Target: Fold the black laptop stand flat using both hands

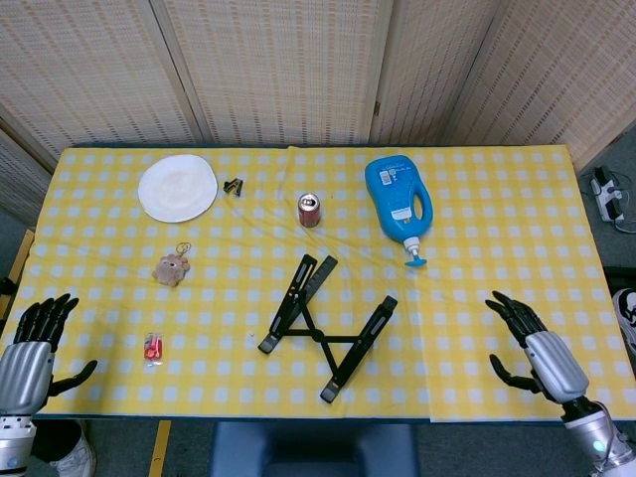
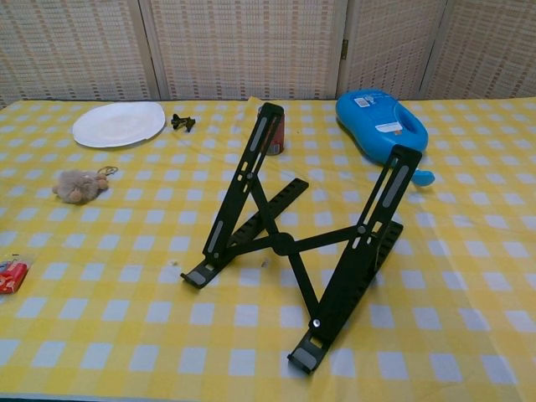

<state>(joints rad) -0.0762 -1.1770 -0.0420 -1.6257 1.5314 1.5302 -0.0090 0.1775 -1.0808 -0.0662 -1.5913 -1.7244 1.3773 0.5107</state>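
The black laptop stand point(image 1: 326, 326) stands unfolded near the middle front of the yellow checked table; in the chest view the stand point(image 2: 303, 243) has its two side arms raised and crossed struts between them. My left hand point(image 1: 28, 350) hangs open at the front left corner, over the table, far from the stand. My right hand point(image 1: 532, 348) is open over the front right part of the table, well to the right of the stand. Neither hand shows in the chest view.
A white plate point(image 1: 177, 188) and a small black clip point(image 1: 234, 186) lie at the back left. A red can point(image 1: 310, 210) and a blue detergent bottle point(image 1: 399, 206) sit behind the stand. A small plush toy point(image 1: 171, 268) and a red item point(image 1: 152, 347) lie at the left.
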